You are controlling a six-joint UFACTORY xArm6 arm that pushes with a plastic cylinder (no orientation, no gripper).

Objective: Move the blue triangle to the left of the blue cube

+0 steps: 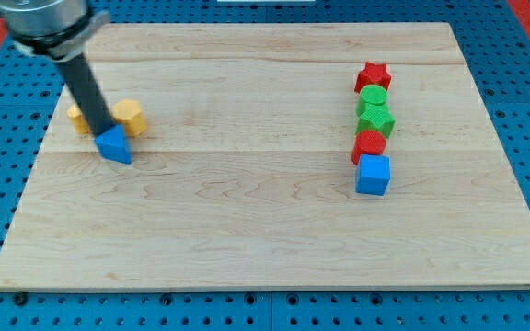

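Observation:
The blue triangle (114, 146) lies at the view's left on the wooden board (247, 211). My tip (101, 134) touches the triangle's upper left edge; the rod slants up to the view's top left. The blue cube (373, 175) sits far to the view's right, at the bottom of a column of blocks.
Two yellow blocks sit just above the triangle: one (131, 117) to the rod's right, one (79, 118) partly hidden behind the rod. Above the blue cube stand a red block (369, 143), two green blocks (375, 119) (372, 97) and a red star (373, 75).

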